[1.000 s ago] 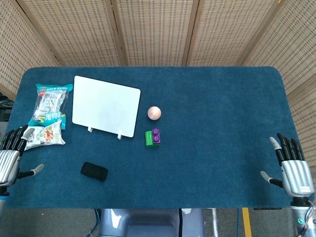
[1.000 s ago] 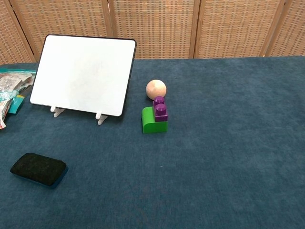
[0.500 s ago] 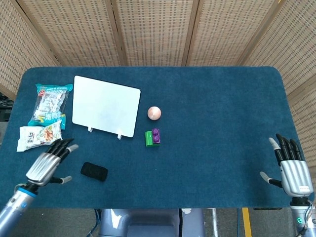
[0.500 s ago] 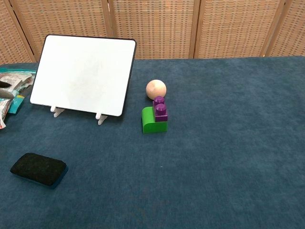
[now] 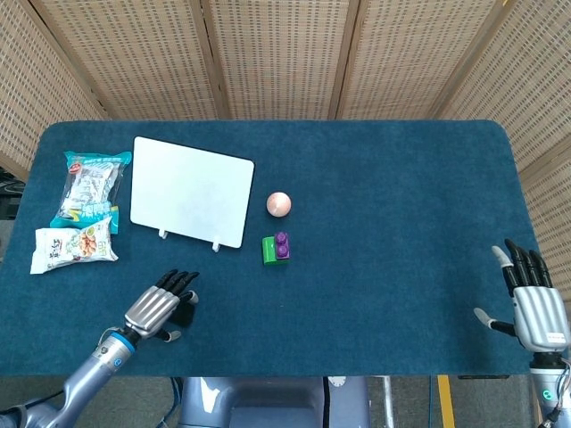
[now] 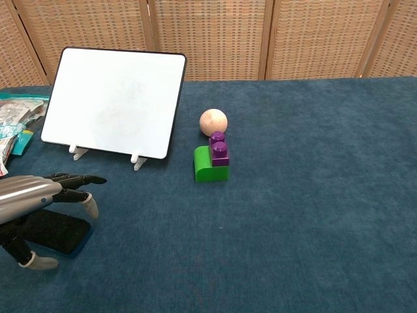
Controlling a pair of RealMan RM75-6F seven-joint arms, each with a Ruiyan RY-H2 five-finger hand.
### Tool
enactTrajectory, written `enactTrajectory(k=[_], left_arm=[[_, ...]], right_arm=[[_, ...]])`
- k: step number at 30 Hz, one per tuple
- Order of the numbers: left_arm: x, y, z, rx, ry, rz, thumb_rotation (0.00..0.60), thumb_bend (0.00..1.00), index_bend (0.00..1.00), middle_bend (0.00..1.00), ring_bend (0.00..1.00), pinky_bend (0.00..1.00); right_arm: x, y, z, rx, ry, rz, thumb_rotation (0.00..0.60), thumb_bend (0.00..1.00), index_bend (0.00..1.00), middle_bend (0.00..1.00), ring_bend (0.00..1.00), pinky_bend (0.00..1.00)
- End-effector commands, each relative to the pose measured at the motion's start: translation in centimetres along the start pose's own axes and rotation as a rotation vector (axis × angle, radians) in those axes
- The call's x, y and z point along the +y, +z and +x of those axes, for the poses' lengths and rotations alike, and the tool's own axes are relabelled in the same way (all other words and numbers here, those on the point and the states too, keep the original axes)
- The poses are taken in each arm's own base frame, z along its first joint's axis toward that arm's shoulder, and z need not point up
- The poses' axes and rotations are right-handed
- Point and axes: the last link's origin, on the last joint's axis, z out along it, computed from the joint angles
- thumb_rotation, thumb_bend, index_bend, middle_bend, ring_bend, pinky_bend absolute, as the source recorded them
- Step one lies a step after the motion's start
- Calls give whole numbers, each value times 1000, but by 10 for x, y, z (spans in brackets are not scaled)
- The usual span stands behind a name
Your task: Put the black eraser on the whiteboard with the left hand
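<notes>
The black eraser lies flat on the blue cloth near the table's front left; in the head view only its right end shows beside my hand. My left hand hovers just over the eraser with fingers spread, and I see no grip on it. The whiteboard stands tilted on small white feet behind the eraser. My right hand waits open at the table's front right corner, far from everything.
Two snack bags lie left of the whiteboard. A peach ball and a green-and-purple block sit right of the board. Woven screens stand behind the table.
My left hand has swung in from the front left edge toward the right and now covers the eraser. The right hand has barely shifted.
</notes>
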Motion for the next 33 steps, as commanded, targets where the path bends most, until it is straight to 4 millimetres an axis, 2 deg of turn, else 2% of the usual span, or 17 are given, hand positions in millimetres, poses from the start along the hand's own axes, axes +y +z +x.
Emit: enactTrajectory(k=[1,6,13,20,23,27,33], left_arm=[[1,5,-3,2,3,20,600,185,310,0,0,0],[1,7,-4,-8,10,40,600,222,346,0,0,0],[-3,6,0,12,4,62,600,318,459,0,0,0],[-10,1,15,75,4,80,600,322,466,0,0,0],[-14,2,32,152,11,78,600,321,466,0,0,0],[-18,12,68,347,26,70,600,340,481,0,0,0],[-25,38,121,587,58,51,600,334,490,0,0,0]], right_arm=[[1,0,1,1,4,-2,600,0,0,0,0,0],[2,0,2,3,9,-5,600,0,0,0,0,0],[2,0,2,0,9,-6,600,0,0,0,0,0],[2,0,1,-3,7,-5,600,0,0,0,0,0],[2,0,1,-4,6,-5,600,0,0,0,0,0],[2,0,1,-6,7,-6,600,0,0,0,0,0],[2,1,0,-13,7,-9,600,0,0,0,0,0]])
